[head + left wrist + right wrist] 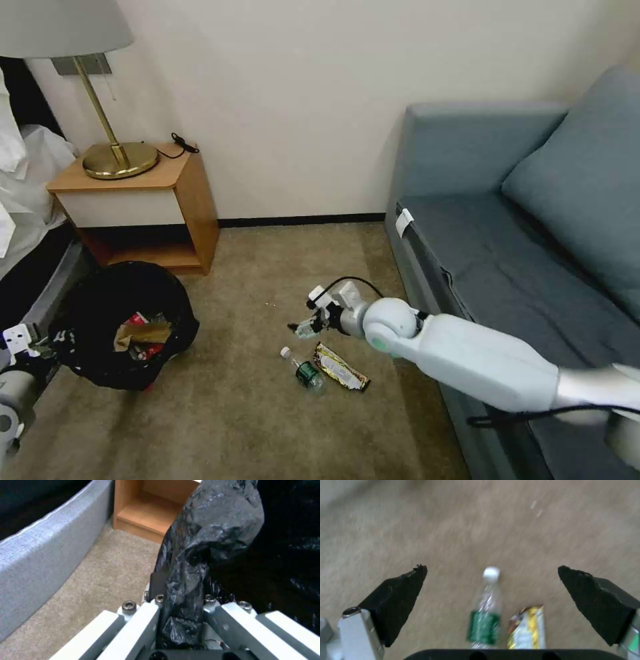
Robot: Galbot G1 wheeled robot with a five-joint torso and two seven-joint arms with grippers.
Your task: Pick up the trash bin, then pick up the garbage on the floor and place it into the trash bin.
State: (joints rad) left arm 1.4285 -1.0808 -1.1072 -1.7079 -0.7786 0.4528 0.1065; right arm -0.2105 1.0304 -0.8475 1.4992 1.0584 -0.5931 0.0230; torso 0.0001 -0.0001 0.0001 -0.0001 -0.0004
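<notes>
no readable text, labels too blurred

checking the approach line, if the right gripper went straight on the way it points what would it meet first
Likely the small clear bottle: it lies between the open jaws of the right gripper, with the snack wrapper just beside it. Depth is unclear, so it could meet bare carpet past the cap instead.

Head view high over carpet; 2 wrist views close, floorward.
</notes>
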